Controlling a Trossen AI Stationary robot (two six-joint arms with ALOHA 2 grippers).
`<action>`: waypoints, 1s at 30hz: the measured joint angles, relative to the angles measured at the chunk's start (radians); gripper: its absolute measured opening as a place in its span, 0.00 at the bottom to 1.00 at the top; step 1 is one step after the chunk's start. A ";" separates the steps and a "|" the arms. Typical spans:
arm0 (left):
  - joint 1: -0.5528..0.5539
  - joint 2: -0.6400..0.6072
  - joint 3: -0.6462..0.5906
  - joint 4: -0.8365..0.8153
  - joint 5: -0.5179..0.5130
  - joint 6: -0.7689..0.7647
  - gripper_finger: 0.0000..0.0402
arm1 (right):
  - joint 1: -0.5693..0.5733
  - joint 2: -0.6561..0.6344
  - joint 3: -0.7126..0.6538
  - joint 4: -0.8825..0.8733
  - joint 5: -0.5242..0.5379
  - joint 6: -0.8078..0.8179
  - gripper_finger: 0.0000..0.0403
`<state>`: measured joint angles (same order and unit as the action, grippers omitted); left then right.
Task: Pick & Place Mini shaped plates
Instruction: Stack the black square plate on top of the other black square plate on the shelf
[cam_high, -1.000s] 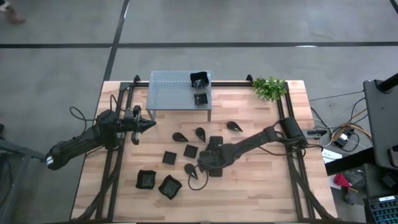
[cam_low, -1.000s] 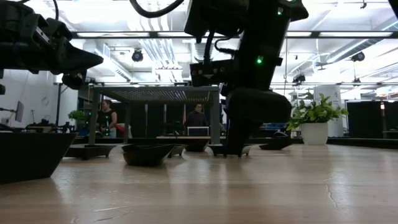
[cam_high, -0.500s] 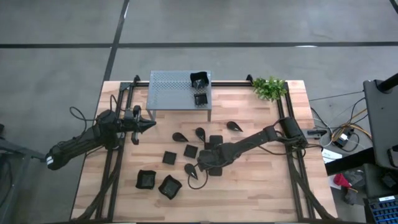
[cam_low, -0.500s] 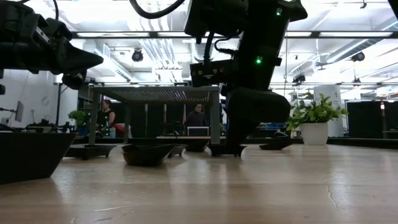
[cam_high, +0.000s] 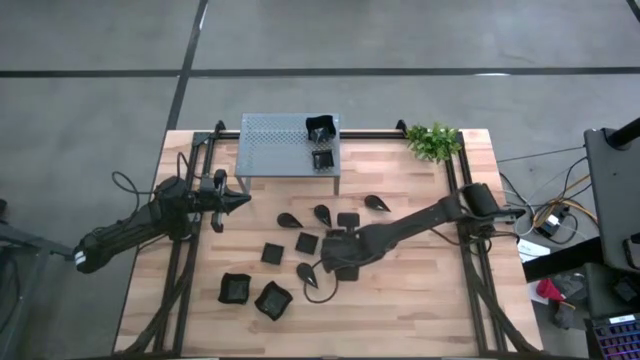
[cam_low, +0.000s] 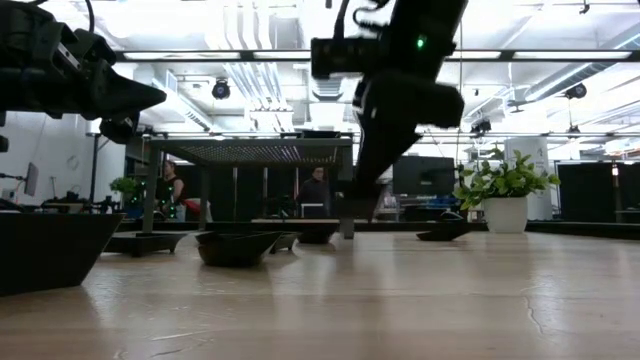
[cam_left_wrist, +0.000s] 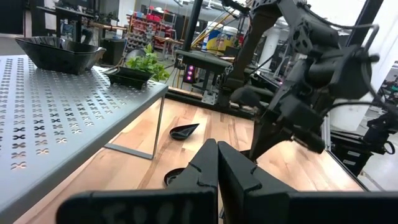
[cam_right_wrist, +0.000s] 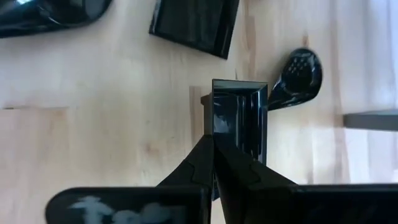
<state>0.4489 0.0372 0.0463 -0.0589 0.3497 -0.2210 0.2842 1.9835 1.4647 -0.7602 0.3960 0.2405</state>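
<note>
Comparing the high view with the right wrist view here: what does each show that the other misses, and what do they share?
High view only: the whole table, the grey shelf carrying two plates, the plant, the left claw waiting shut beside the shelf, and the two wavy-rimmed plates near the front.
Right wrist view only: the right claw shut on the edge of a square plate, which is lifted clear of the wood.
Both: the right claw at mid-table, with a flat square plate and a teardrop plate lying nearby.
</note>
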 joint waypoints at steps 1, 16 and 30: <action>0.000 0.000 0.000 0.000 0.000 0.000 0.01 | 0.002 -0.008 0.000 0.000 0.000 -0.010 0.02; 0.000 0.000 0.000 0.000 0.000 0.000 0.01 | 0.052 -0.177 0.000 -0.025 0.164 -0.383 0.02; 0.000 0.000 0.000 0.000 0.000 0.000 0.01 | -0.110 -0.243 0.000 0.114 0.286 -0.752 0.02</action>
<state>0.4492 0.0372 0.0466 -0.0586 0.3497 -0.2207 0.1746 1.7409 1.4647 -0.6460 0.6821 -0.5117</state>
